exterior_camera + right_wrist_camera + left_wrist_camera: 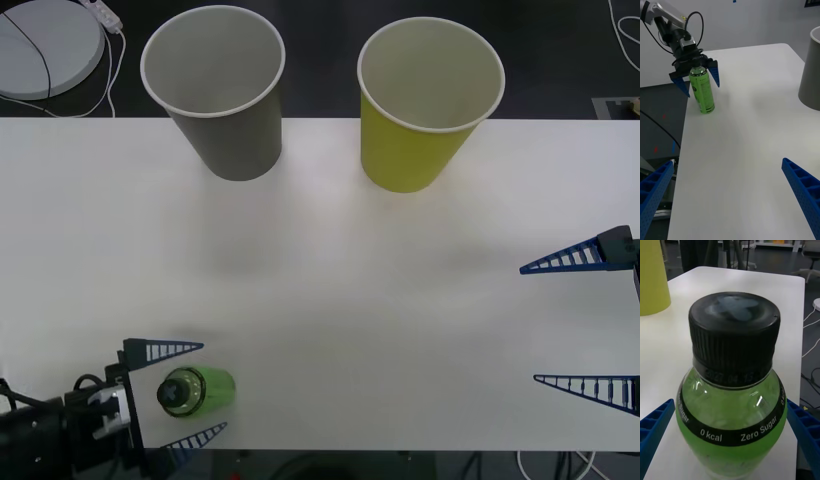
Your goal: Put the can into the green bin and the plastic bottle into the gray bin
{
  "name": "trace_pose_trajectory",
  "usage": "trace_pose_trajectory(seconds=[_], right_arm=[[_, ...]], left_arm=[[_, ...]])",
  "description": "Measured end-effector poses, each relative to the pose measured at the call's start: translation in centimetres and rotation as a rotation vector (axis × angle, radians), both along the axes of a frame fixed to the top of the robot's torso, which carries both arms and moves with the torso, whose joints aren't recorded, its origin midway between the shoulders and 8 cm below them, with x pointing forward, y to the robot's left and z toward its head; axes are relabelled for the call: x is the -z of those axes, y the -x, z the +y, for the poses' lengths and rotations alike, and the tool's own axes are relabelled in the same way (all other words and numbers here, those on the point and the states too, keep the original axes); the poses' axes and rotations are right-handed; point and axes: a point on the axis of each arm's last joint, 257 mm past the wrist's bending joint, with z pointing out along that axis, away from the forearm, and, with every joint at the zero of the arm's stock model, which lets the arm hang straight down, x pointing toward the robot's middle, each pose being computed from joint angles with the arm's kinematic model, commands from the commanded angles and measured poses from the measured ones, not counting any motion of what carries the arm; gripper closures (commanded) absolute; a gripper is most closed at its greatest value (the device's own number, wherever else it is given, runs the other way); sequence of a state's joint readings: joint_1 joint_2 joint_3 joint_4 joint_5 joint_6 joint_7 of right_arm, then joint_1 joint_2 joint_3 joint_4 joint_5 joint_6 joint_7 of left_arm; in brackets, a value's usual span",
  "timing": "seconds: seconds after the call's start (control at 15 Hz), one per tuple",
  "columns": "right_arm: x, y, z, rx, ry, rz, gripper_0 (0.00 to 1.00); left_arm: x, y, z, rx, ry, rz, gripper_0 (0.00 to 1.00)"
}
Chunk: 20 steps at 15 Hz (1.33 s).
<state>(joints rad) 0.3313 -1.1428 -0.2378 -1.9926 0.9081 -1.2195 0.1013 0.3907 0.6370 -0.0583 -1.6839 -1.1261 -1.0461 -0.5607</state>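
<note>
Item 1, the plastic bottle (197,389): small, translucent green, black screw cap, standing upright near the desk's (330,300) front left corner, close to the front edge. The neck band reads "0 kcal" and "Zero Sugar".

Item 2, left gripper (180,392): placed around the bottle's upper part, one blue ribbed finger on each side. The fingers stand spread, with a visible gap to the bottle in the left wrist view; no grasp made yet, by my reading. The straddling position suits closing on the bottle near its shoulder for a lift.

Item 3, the gray bin (222,100): large tapered cup, white rim, upright at the desk's back edge, left of centre. Intended destination for the bottle; open mouth up and nothing seen inside.

Item 4, the green bin (423,110): yellow-green cup of equal size, upright at the back edge, just right of centre, well apart from the gray one. Reserved for the can.

Item 5, right gripper (578,320): at the desk's right edge, fingers wide apart, holding nothing; apparently waiting, kept out of the left arm's route.

Status: bottle still on the desk, well apart from both bins.
</note>
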Motion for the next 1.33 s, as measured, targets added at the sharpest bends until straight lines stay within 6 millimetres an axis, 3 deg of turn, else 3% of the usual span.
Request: trace_pose_trajectory(seconds=[0.33,0.4,0.47,0.53,1.33], right_arm=[[0.00,0.00,0.00,0.000,0.000,0.000,0.00],[0.00,0.00,0.00,0.000,0.000,0.000,0.00],[0.00,0.00,0.00,0.000,0.000,0.000,0.00],[0.00,0.00,0.00,0.000,0.000,0.000,0.00],[0.00,0.00,0.00,0.000,0.000,0.000,0.00]], left_arm=[[0.09,-0.05,-0.40,-0.001,0.003,-0.008,0.00],[0.09,-0.04,-0.41,-0.001,0.003,-0.008,0.06],[0.13,0.03,-0.51,0.001,0.004,-0.006,0.88],[0.16,0.09,-0.59,0.003,0.005,-0.005,1.00],[-0.48,0.29,-1.15,-0.006,0.054,0.021,1.00]])
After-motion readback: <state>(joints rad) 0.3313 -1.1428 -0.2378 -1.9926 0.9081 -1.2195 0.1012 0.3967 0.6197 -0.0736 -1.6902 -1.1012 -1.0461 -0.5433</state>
